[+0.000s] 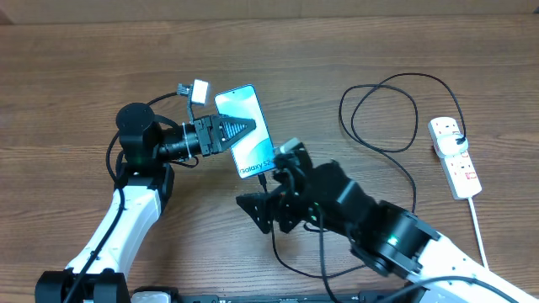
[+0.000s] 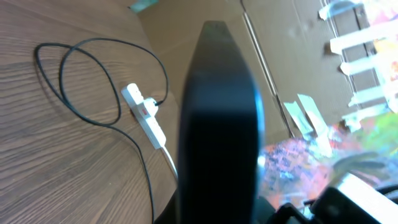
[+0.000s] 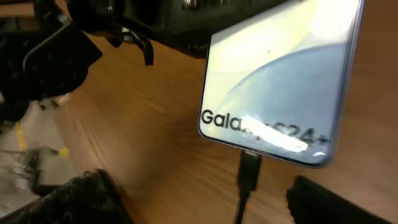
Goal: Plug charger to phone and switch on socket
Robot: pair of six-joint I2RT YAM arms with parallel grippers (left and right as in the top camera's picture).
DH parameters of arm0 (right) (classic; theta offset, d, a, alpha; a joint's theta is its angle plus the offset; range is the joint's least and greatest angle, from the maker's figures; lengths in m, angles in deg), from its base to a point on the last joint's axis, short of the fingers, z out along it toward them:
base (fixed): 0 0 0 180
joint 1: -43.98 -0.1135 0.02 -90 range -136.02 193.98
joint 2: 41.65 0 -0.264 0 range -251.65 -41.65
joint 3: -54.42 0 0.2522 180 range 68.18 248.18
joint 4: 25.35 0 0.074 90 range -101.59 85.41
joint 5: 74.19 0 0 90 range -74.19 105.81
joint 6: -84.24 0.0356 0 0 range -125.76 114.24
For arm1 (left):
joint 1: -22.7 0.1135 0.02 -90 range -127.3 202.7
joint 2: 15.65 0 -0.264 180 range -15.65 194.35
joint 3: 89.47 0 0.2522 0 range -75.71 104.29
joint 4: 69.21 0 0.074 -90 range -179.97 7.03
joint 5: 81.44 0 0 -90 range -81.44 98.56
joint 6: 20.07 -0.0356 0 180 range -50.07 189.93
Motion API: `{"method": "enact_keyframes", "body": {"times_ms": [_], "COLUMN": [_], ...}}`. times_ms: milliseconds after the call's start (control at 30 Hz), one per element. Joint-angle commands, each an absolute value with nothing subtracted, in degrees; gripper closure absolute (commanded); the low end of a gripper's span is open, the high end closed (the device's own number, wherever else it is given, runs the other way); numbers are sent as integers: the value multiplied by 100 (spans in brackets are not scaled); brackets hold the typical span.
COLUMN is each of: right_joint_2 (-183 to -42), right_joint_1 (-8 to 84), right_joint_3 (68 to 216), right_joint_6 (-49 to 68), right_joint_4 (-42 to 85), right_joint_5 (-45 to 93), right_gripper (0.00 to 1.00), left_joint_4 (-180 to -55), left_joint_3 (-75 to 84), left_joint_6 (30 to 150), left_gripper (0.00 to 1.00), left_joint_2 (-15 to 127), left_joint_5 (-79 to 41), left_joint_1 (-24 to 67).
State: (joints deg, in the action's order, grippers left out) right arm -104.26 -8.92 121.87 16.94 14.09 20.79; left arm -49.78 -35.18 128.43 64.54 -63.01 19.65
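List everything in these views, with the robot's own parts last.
phone: one, light blue screen with black edges, mid-table, clamped in the left hand.
charger: one, thin black cable, connector in the phone's bottom edge, loose loops running across towards the socket.
socket: one, white power strip with red-marked switches, right side of the table, thick white cord trailing to the near edge.
table: one, brown wood, under everything.
left wrist camera: one, white with short wires, beside the phone's far corner.
left hand: one, black, shut on the phone's edge.
right hand: one, black, open, fingers either side of the charger's connector.
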Motion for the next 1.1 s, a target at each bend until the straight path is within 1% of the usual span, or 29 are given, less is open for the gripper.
{"method": "enact_keyframes", "body": {"times_ms": [0, 100, 267, 367, 433, 667, 833, 1067], "right_joint_2": [-10070, -9788, -9366, -9222, -9200, -9202, -9202, -9287], "right_joint_1": [-881, -881, -881, -881, -881, -883, -883, -883], "right_joint_3": [12382, 12382, 12382, 12382, 12382, 12382, 12382, 12382], "right_joint_6": [1696, 1696, 1698, 1698, 1701, 1854, 1851, 1851], "right_joint_4": [1566, 1603, 1599, 1599, 1596, 1592, 1577, 1577], "right_joint_5": [1403, 1021, 404, 131, 66, 26, 20, 20], "right_gripper": [0, 0, 0, 0, 0, 0, 0, 0], "left_joint_4": [-5205, -5736, -7321, -8117, -8396, -8606, -8576, -8613], "left_joint_3": [-3540, -3540, -3540, -3540, -3540, -3537, -3496, -3275], "left_joint_6": [12884, 12543, 11538, 10961, 10668, 9932, 9553, 9435], "left_gripper": [96, 96, 96, 96, 96, 96, 96, 96], "left_joint_2": [6460, 6460, 6465, 6504, 6580, 7300, 8283, 8899], "left_joint_5": [-5737, -5365, -4642, -4369, -4323, -4384, -4644, -4701], "left_joint_1": [1867, 1716, 1436, 1381, 1377, 1368, 1368, 1366]}}
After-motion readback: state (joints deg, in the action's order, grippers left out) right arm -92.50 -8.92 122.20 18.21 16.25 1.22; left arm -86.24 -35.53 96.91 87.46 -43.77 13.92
